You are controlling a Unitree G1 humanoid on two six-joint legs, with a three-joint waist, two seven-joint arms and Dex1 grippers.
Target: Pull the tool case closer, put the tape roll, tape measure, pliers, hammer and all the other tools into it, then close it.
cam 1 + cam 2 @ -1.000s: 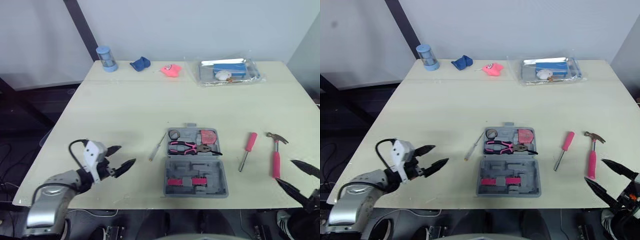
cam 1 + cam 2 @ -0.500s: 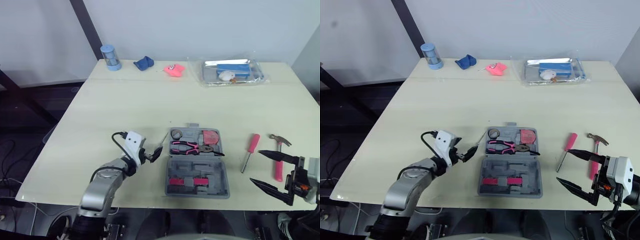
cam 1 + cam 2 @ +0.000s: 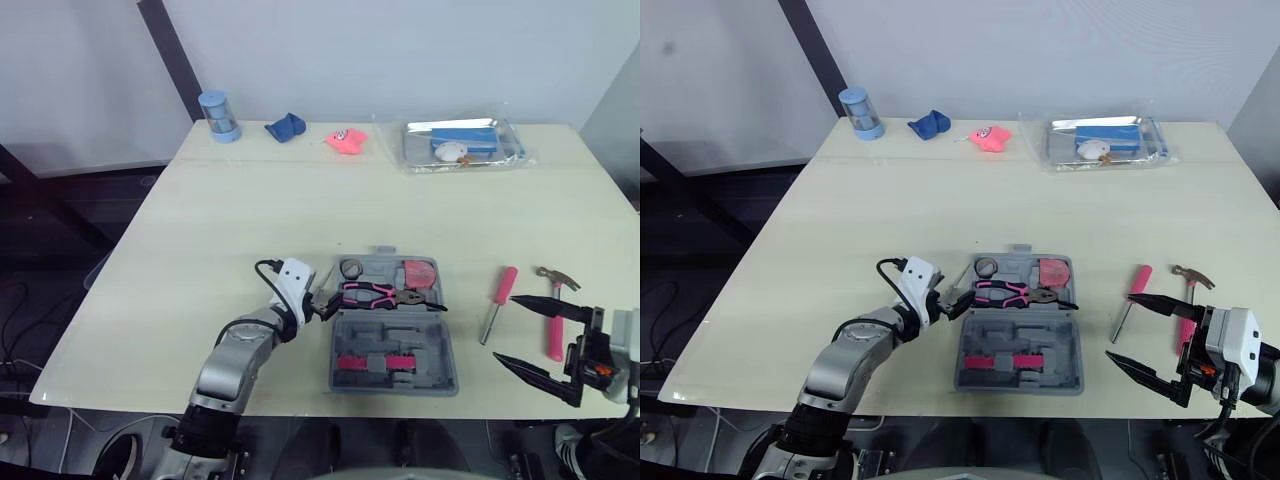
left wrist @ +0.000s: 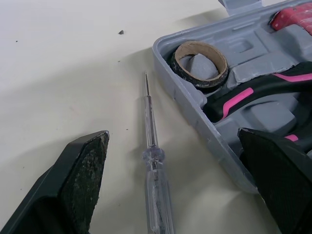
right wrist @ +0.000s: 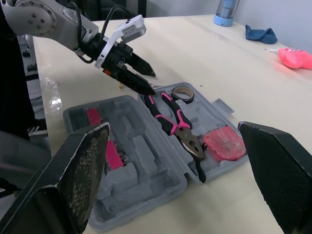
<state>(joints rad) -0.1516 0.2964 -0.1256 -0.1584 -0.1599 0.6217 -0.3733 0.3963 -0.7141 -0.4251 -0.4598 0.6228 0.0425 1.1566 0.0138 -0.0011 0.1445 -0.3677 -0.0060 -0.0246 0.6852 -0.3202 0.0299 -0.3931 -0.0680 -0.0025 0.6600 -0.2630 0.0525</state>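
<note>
The grey tool case (image 3: 392, 325) lies open near the table's front edge. Its far half holds the tape roll (image 3: 350, 268), a red tape measure (image 3: 417, 273) and pink-handled pliers (image 3: 385, 294). A clear-handled screwdriver (image 4: 153, 161) lies on the table against the case's left side. My left gripper (image 3: 322, 303) is open, with one finger on either side of that screwdriver, one over the case's edge. A pink screwdriver (image 3: 498, 300) and a pink-handled hammer (image 3: 552, 310) lie to the right of the case. My right gripper (image 3: 505, 328) hangs open just in front of them, holding nothing.
Along the far edge stand a blue cup (image 3: 213, 115), a blue cloth (image 3: 284, 127), a pink toy (image 3: 345, 140) and a clear tray (image 3: 462, 145) with small items. Bare tabletop (image 3: 300, 215) stretches between these and the case.
My left gripper has travelled right across the table to the clear screwdriver beside the case. My right gripper has come up and in from the front right corner toward the hammer.
</note>
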